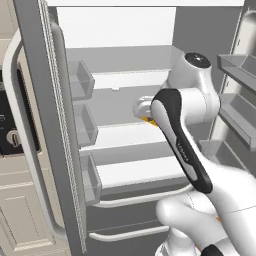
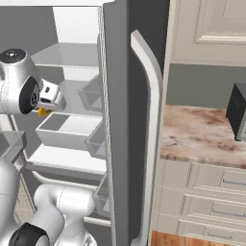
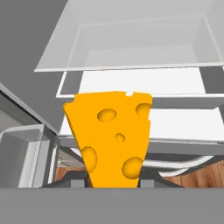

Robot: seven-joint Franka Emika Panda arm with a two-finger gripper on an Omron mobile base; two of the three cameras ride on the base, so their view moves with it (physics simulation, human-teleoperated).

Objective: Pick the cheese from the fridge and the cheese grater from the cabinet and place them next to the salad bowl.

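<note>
You had the gripper (image 3: 114,181) clamped on the cheese (image 3: 111,135), its narrow end pinched between the two fingertips and the broad rind end pointing away from the hand. That grip suited the wedge, I judged: the thin end fits between the jaws, while the wide end would not. In the hand view the cheese hung clear of the white shelves (image 3: 144,83) and the drawer beyond it, touching none of them, so it looked already lifted off its resting place. From the left base view only a sliver of orange showed beside the wrist, in front of the middle shelves of the open fridge (image 1: 125,130); the right base view showed the same sliver under the hand, inside the fridge opening and left of the grey door (image 2: 117,96). The counter (image 2: 202,132) lay to the right past that door. Your next move, I judged, needed the arm drawn straight back out, keeping clear of the door bins (image 1: 82,80).
</note>
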